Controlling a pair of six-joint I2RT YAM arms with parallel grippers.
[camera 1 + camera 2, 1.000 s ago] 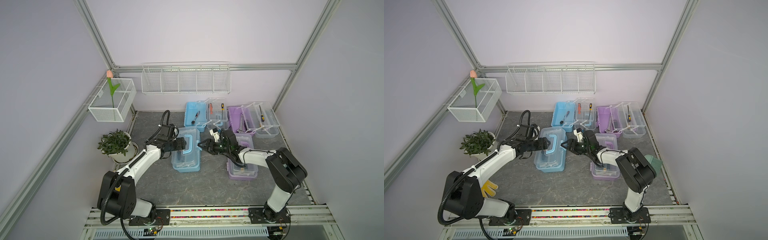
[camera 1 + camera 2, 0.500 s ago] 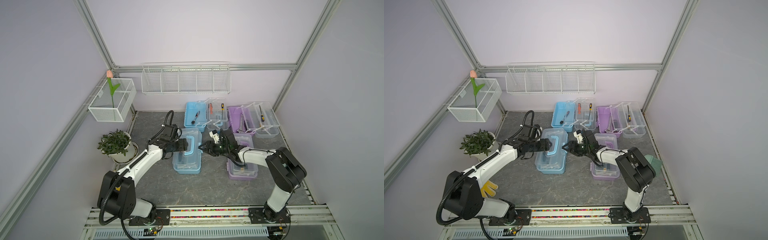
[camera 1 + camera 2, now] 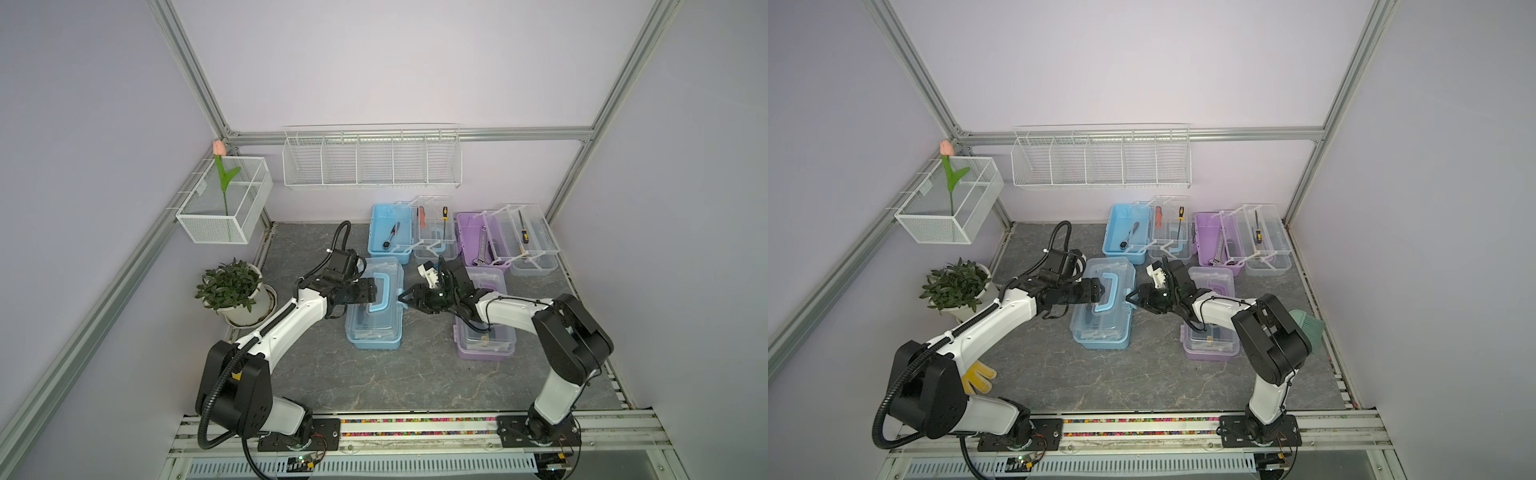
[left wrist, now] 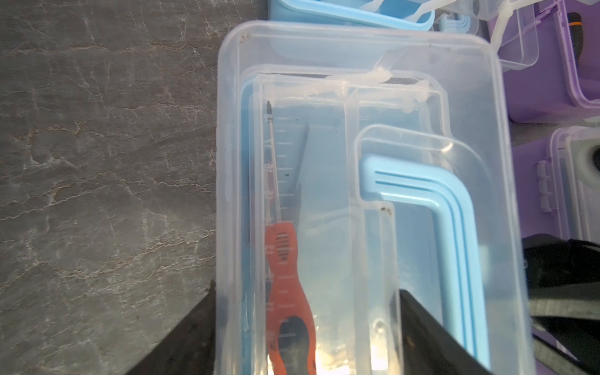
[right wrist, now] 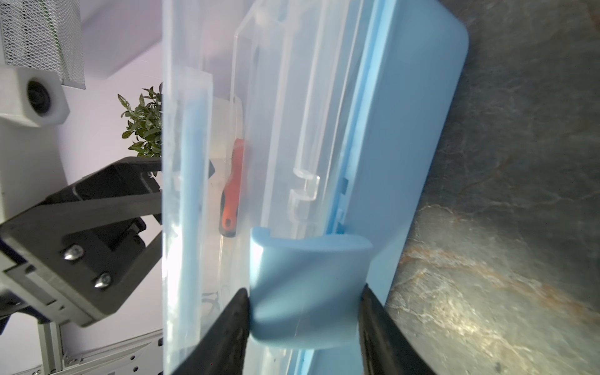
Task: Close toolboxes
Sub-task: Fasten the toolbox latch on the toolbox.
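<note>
The near light-blue toolbox [image 3: 374, 309] lies with its clear lid [image 4: 357, 65] down and an orange screwdriver [image 4: 285, 276] inside. My left gripper [image 3: 371, 291] hovers open over the lid beside the blue handle [image 4: 454, 227], one finger past the box's edge. My right gripper [image 3: 401, 297] is at the box's right side, part open, with the blue latch [image 5: 308, 259] between its fingers. A purple toolbox [image 3: 484, 332] with its lid down lies under my right arm. At the back, a blue toolbox [image 3: 388, 232] and a purple toolbox [image 3: 469, 237] stand open, trays spread.
A potted plant [image 3: 230, 286] stands left of my left arm. A long wire basket [image 3: 370, 162] hangs on the back wall and a small one [image 3: 224, 208] holds a tulip. A yellow glove [image 3: 978, 376] and a green brush [image 3: 1304, 328] lie near the arms' bases.
My left gripper has stayed nearly still over the near blue toolbox's lid. My right gripper's jaws have narrowed around the latch.
</note>
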